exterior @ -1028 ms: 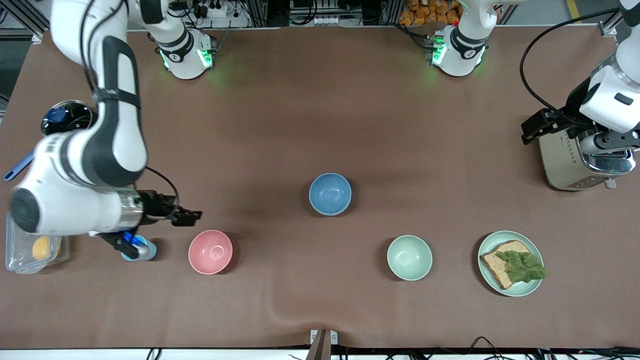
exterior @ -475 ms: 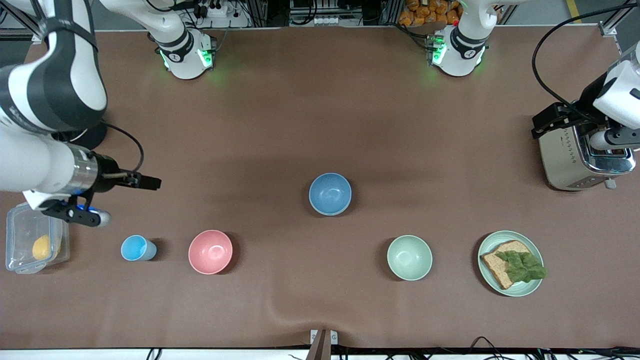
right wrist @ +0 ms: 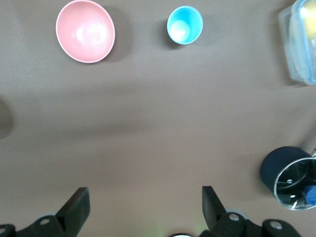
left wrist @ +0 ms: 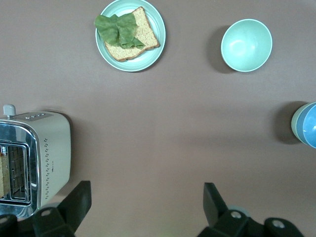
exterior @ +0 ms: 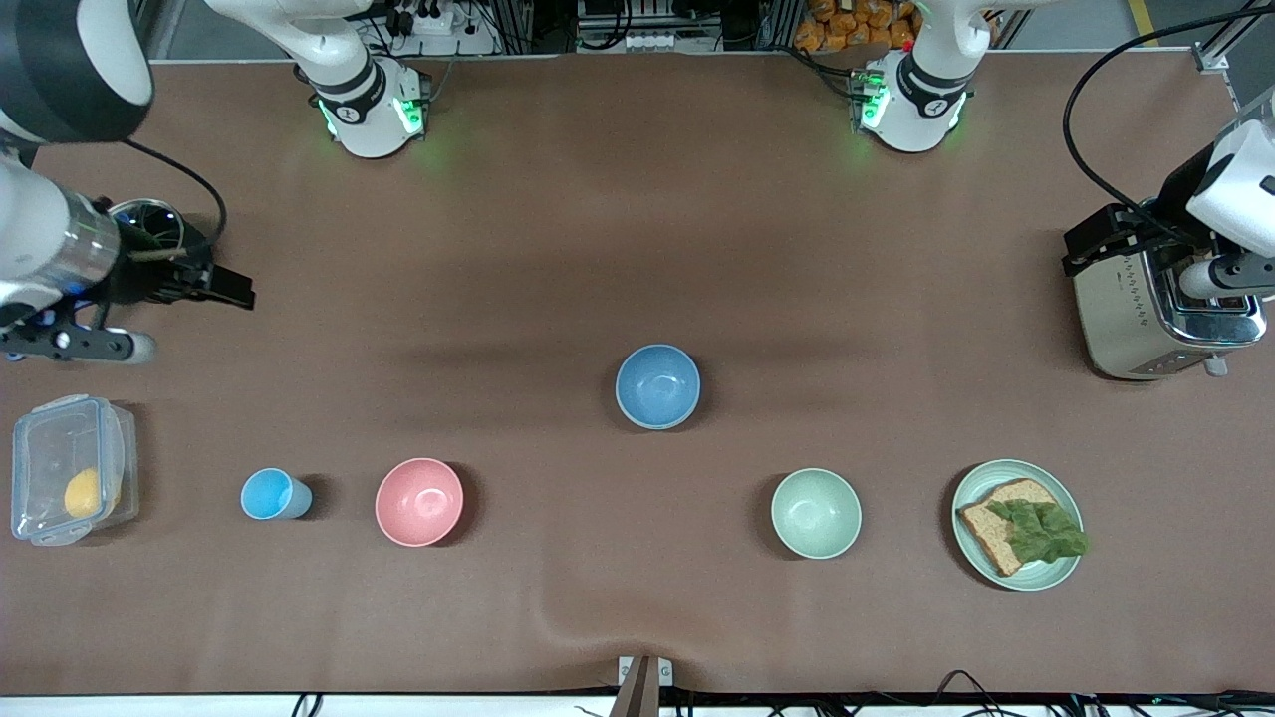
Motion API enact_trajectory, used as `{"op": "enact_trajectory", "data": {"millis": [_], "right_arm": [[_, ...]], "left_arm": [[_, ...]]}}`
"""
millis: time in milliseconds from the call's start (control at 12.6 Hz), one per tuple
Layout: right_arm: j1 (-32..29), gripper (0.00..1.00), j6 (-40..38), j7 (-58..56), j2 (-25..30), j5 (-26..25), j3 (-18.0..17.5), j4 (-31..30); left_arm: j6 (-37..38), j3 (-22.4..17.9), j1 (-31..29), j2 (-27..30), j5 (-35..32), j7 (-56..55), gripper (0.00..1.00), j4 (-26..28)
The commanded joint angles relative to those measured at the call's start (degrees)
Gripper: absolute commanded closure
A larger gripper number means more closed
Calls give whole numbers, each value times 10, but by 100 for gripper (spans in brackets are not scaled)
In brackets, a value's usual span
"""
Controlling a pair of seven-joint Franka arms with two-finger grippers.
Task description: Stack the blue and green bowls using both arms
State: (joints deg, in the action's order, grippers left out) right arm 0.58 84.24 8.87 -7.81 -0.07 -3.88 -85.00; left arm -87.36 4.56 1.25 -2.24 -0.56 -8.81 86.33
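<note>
The blue bowl (exterior: pixel 657 386) stands upright at the table's middle. In the left wrist view it (left wrist: pixel 309 132) sits at the frame's edge, nested in the dull sage green bowl (left wrist: pixel 295 126), whose wall shows round it. From the front the green bowl is hidden under the blue one. My left gripper (exterior: pixel 1081 249) is open and empty, up beside the toaster; its jaws (left wrist: pixel 145 207) stand wide over bare table. My right gripper (exterior: pixel 234 291) is open and empty, up at the right arm's end of the table; its jaws (right wrist: pixel 143 207) also stand wide.
A paler mint bowl (exterior: pixel 816 513), a pink bowl (exterior: pixel 419 502) and a sky-blue cup (exterior: pixel 271 494) stand nearer the camera. A mint plate (exterior: pixel 1066 573) holds bread and lettuce. A toaster (exterior: pixel 1131 319), a clear lidded box (exterior: pixel 60 468) and a dark pot (exterior: pixel 149 224) stand at the ends.
My right arm has risen and drawn back from over the sky-blue cup toward the dark pot. My left arm has shifted slightly by the toaster. The bowls have not moved.
</note>
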Motion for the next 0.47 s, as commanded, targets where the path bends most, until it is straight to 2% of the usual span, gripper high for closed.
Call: {"op": "enact_trajectory", "data": {"millis": [0, 395], "right_arm": [[-19, 0, 38, -18, 31, -14, -10, -36], [-18, 0, 80, -33, 53, -14, 4, -74]], "left_arm": [[10, -1, -1, 1, 5, 10, 0, -2], [10, -1, -2, 1, 5, 12, 0, -2]]}}
